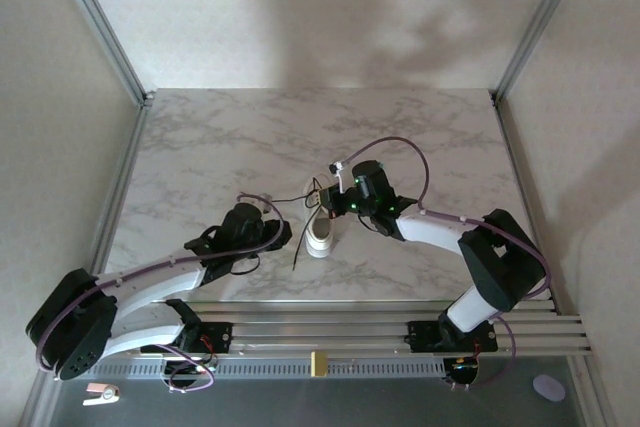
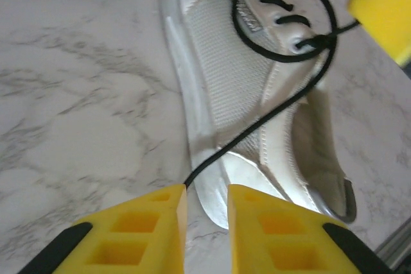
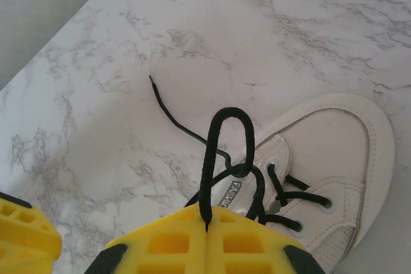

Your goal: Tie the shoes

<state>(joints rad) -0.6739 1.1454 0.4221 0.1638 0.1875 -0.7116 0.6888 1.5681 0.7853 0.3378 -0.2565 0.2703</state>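
Observation:
The white sneaker (image 1: pixel 322 232) lies on the marble table between my two grippers. My right gripper (image 3: pixel 207 219) is shut on a standing loop of black lace (image 3: pixel 225 139) just above the shoe's tongue (image 3: pixel 234 192). A second lace strand (image 2: pixel 270 117) runs from the eyelets across the shoe's side (image 2: pixel 257 94) to the inner tip of one finger of my left gripper (image 2: pixel 207 190). Its jaws stand a little apart by the shoe's sole edge, with marble showing between them. A free lace end (image 3: pixel 167 107) trails over the table.
The right gripper's yellow finger (image 2: pixel 385 4) is at the top right of the left wrist view. A yellow left finger (image 3: pixel 22 235) sits at the bottom left of the right wrist view. The marble tabletop (image 1: pixel 250 137) has metal frame posts (image 1: pixel 100 22) at its far corners.

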